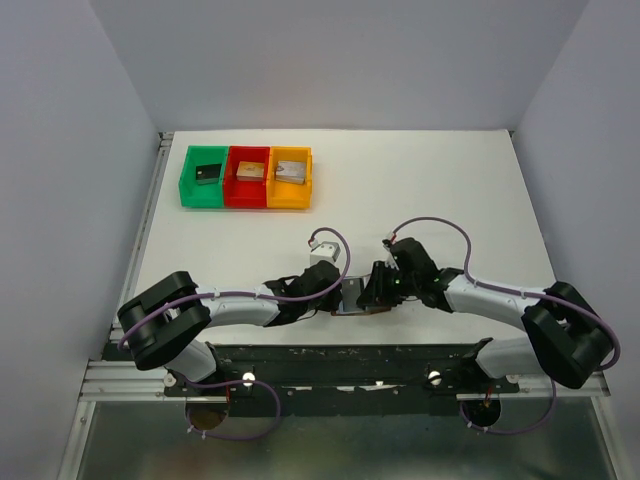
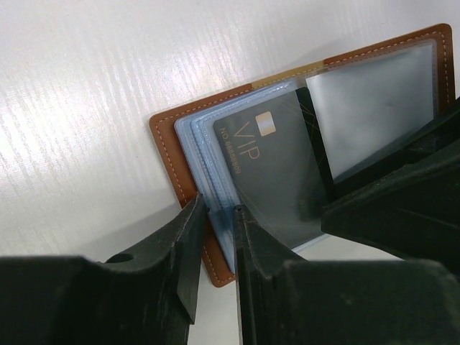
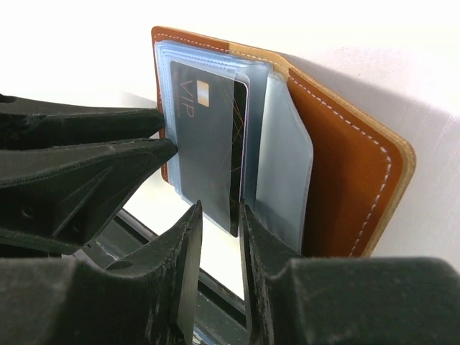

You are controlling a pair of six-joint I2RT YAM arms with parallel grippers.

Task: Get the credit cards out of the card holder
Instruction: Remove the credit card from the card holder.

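The table [image 1: 450, 180] carries the card holder [image 3: 338, 165] between my two grippers, lying open, with its brown cover spread to the far side of my right jaws.

My left gripper [image 2: 219, 213] is nearer the sleeves' free edge. Its jaws are closed down on the cover's rim and the stack of pale sleeves there, pinning them.

My right gripper [image 3: 221, 213] is at the black card's long edge. The card's long axis runs straight away from my fingertips, and its near corner sits between them. These jaws are only a narrow gap apart. Table shows between one finger and the card, so I cannot tell whether the pads are actually biting.

I judge the pull should run across that long axis, out past the card's bare black edge.

The other cards are hidden behind the cloudy sleeves. From above, my wrists cover the holder's two sides but not its middle.
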